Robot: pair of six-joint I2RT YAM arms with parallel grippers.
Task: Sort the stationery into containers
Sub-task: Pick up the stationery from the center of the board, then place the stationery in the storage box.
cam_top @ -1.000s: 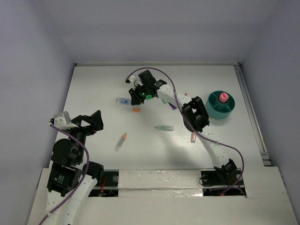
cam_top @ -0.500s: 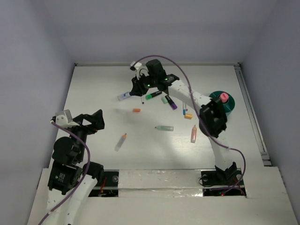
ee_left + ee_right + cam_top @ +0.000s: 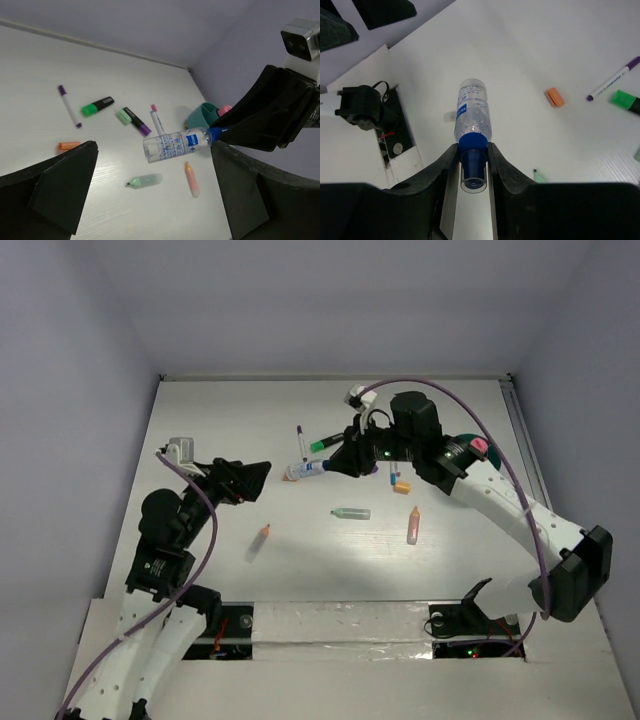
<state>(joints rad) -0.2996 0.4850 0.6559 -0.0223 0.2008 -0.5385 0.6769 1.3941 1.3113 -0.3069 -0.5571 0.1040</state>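
My right gripper [image 3: 335, 462] [image 3: 472, 150] is shut on the blue cap of a small clear bottle [image 3: 305, 470] [image 3: 472, 117] [image 3: 172, 145], held level above the table. My left gripper [image 3: 255, 475] [image 3: 155, 192] is open with nothing in it, pointing at the bottle from the left. Loose stationery lies below: a purple-tipped pen [image 3: 301, 443], a green marker [image 3: 325, 442], a pale-green marker [image 3: 351, 513], a salmon marker [image 3: 412, 525], an orange marker [image 3: 260, 540] and an orange cap [image 3: 401, 487]. The teal tub [image 3: 202, 115] holds a pink-capped tube [image 3: 478, 447]; my right arm hides most of it from above.
The table's right edge carries a rail [image 3: 535, 475]. Both arm bases stand at the near edge [image 3: 330, 620]. A pink-tipped pen [image 3: 157, 120] and a purple-capped marker [image 3: 133, 121] lie close to the tub. Walls close off the back and sides.
My right gripper has carried the bottle off the far middle of the table, rightward and nearer. My left arm has swung toward the centre, its jaws still wide.
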